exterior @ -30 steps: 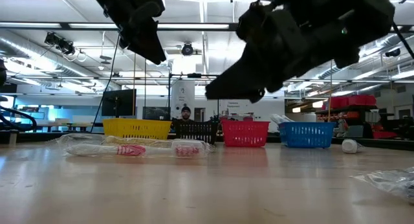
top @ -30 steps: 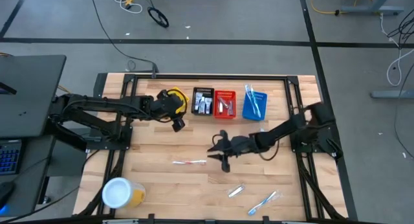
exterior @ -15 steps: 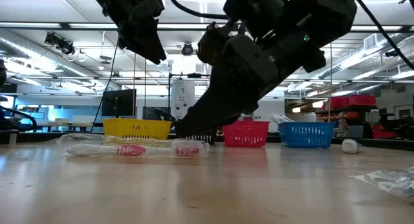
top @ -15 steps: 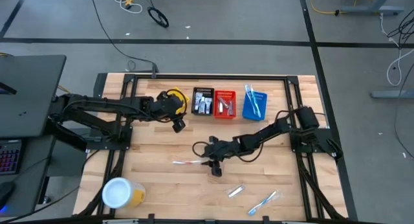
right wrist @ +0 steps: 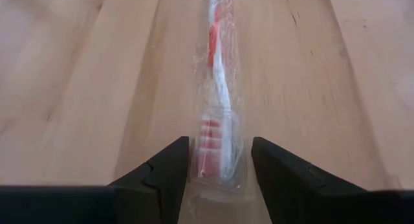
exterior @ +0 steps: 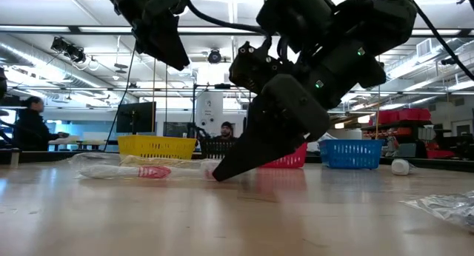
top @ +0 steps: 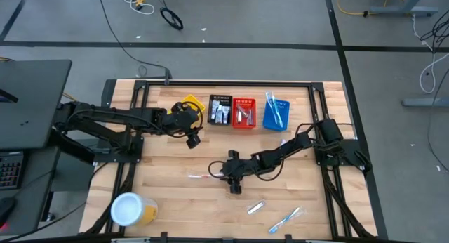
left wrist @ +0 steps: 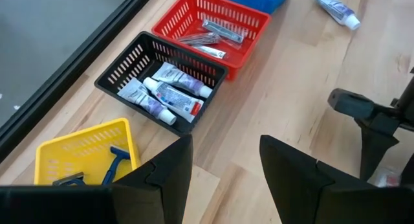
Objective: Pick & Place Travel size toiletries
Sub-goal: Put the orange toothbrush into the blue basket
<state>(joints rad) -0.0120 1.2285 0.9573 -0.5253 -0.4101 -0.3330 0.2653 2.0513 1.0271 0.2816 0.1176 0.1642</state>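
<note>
A wrapped red-and-white toothbrush (right wrist: pixel 217 94) lay flat on the table (top: pixel 168 201), well in front of the red basket (top: pixel 243 112). The right gripper (right wrist: pixel 217 169) straddled its bristle end, fingers parted. The left gripper (left wrist: pixel 223 169) hung open near the yellow basket (left wrist: pixel 81 153).

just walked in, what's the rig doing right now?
Sorting toiletries into baskets. The right gripper is down at the table with its open fingers on either side of a wrapped red-white toothbrush lying flat on the wood; nothing is gripped yet. The left gripper hovers open and empty near the yellow basket, black basket and red basket. Another toothbrush and a packet lie near the front edge.
</note>
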